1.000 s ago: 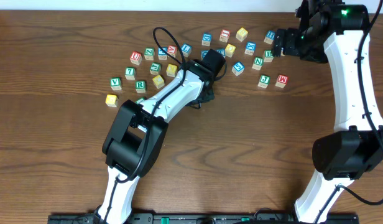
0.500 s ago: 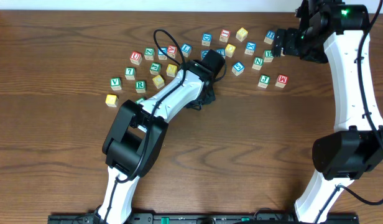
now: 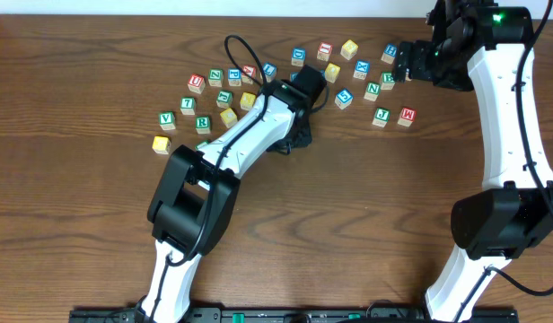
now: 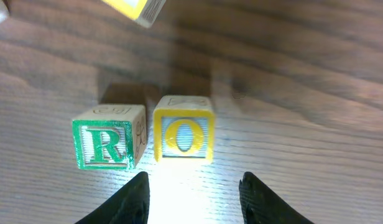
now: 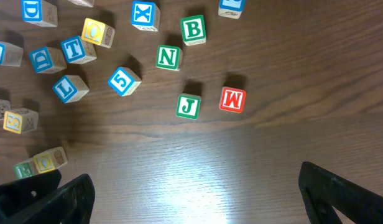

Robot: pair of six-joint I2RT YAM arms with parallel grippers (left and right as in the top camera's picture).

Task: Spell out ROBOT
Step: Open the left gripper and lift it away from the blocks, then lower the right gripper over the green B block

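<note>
In the left wrist view a green-framed R cube (image 4: pixel 104 144) and a yellow O cube (image 4: pixel 183 137) stand side by side on the wood, almost touching. My left gripper (image 4: pixel 194 186) is open just short of the O, with only bare table between its fingers. From overhead the left gripper (image 3: pixel 293 136) hides that pair. The right wrist view shows the green B (image 5: pixel 193 29), the blue T (image 5: pixel 73 48) and the R-O pair (image 5: pixel 42 164) at lower left. My right gripper (image 5: pixel 194 186) hangs wide open above bare wood, at the far right (image 3: pixel 402 66) in the overhead view.
Loose cubes lie scattered along the far side: N (image 5: pixel 168 57), J (image 5: pixel 188 106), red M (image 5: pixel 232 99), blue 5 (image 5: pixel 124 81), and a cluster with U (image 3: pixel 196 82) at the left. A yellow cube (image 4: pixel 132 9) sits just beyond the R-O pair.
The left wrist has risen slightly. The right arm has not moved.
</note>
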